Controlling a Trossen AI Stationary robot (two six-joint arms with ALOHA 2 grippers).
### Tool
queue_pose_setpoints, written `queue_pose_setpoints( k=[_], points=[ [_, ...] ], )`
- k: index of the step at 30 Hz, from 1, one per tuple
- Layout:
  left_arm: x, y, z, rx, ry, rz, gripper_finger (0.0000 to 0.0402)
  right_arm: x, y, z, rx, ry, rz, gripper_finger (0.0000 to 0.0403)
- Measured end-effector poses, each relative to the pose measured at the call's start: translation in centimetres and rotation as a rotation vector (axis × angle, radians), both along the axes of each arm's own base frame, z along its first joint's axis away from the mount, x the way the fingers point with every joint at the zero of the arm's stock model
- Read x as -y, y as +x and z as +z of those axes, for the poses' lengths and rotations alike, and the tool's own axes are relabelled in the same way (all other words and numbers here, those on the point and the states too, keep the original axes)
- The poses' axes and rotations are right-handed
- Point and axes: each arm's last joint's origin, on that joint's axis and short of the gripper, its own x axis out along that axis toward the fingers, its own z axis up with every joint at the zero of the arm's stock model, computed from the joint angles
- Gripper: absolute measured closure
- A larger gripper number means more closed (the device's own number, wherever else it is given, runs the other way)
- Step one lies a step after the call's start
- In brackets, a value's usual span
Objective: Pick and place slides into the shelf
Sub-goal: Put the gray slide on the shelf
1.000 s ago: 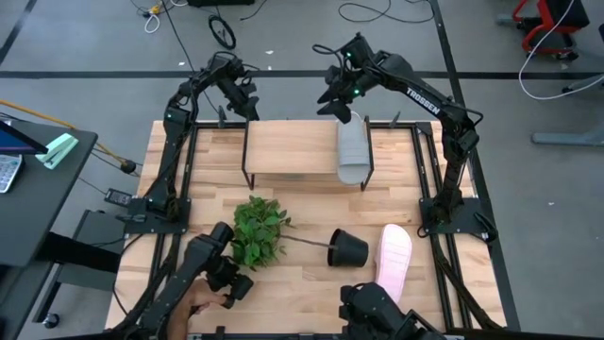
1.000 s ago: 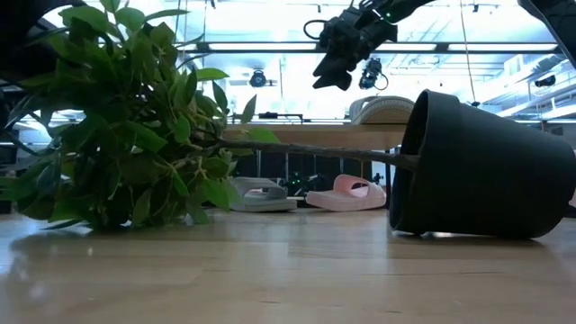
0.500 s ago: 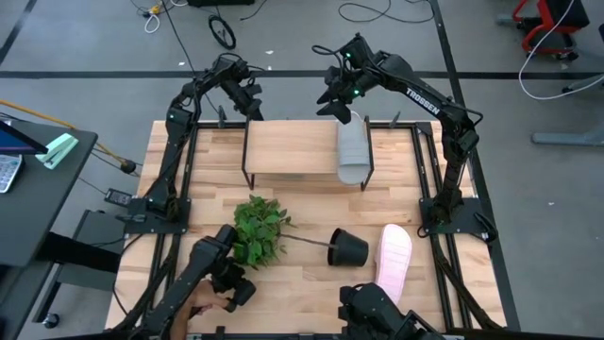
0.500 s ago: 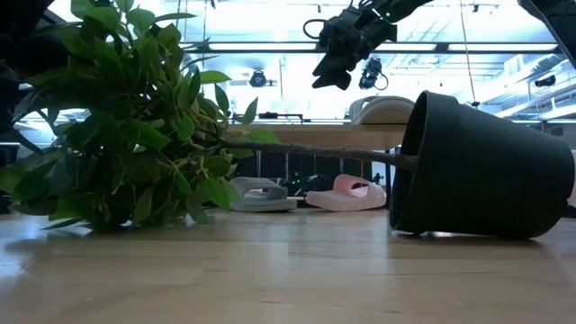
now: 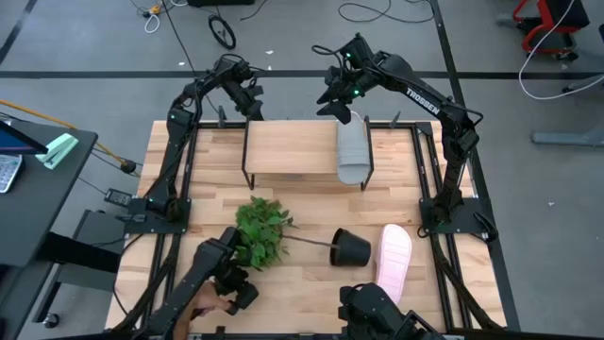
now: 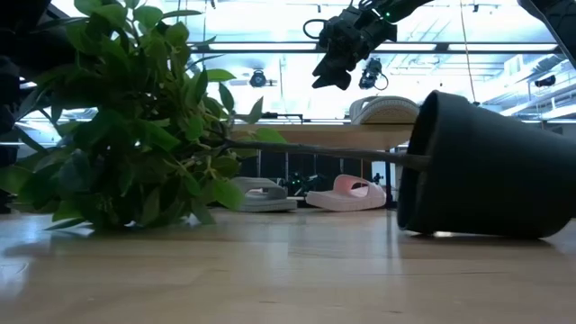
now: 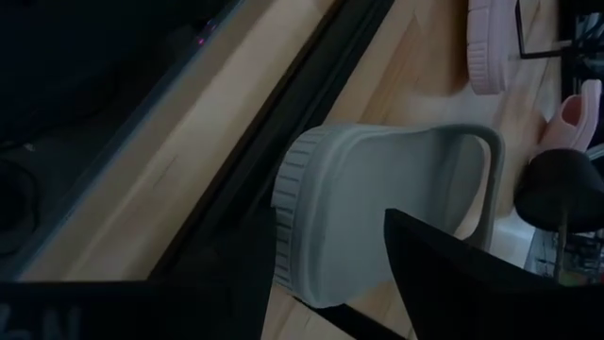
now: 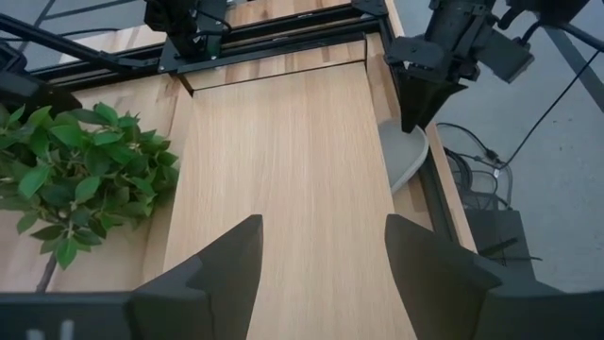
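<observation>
The shelf (image 5: 288,146) stands at the table's far middle. One grey slide (image 5: 352,151) lies on the right end of its top board. Under the board, a second grey slide (image 6: 261,193) and a pink slide (image 6: 346,192) rest on the tabletop. Another pink slide (image 5: 394,260) lies sole-down near the table's right front. My left gripper (image 5: 251,110) is low at the shelf's far-left corner, open, its fingers on either side of the lower grey slide's end (image 7: 377,208). My right gripper (image 5: 342,111) hangs open above the shelf's far-right end, holding nothing. My left gripper (image 7: 330,227) slants down from the table's far side, with the rounded end (image 7: 311,179) of the lower grey slide between its two fingers. Whether the fingers touch it, I cannot tell. The slide lies flat on the tabletop.
A black pot (image 5: 347,248) lies tipped on its side in the table's near middle, its leafy plant (image 5: 260,231) stretched toward the left. A dark jointed device (image 5: 225,276), with a hand by it, sits at the near-left edge. Black frame rails line both table sides.
My left gripper has moved a little toward the table's right, along the shelf's far edge, and has rolled slightly. The plant's leaves have shifted, and the pot has slid slightly to the right in the low view. The dark device near the plant has moved toward the near edge.
</observation>
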Motion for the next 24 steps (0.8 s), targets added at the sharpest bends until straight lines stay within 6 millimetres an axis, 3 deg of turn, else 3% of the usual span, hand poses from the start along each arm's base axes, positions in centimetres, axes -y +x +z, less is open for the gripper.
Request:
queue_pose_setpoints(
  k=[11,18,24],
  points=[
    [0.7,1.5,0.0,0.013,0.028,-0.054,0.0208,-0.1,0.1,0.0,0.0,0.004,-0.001,0.0174],
    [0.8,2.2,-0.2,-0.095,0.109,-0.095,0.021,-0.6,0.5,0.0,0.0,0.001,0.018,0.0174],
    [1.0,2.9,-0.1,-0.084,0.18,-0.154,0.0239,-0.8,0.7,0.0,0.001,-0.005,0.028,0.0174]
  ],
)
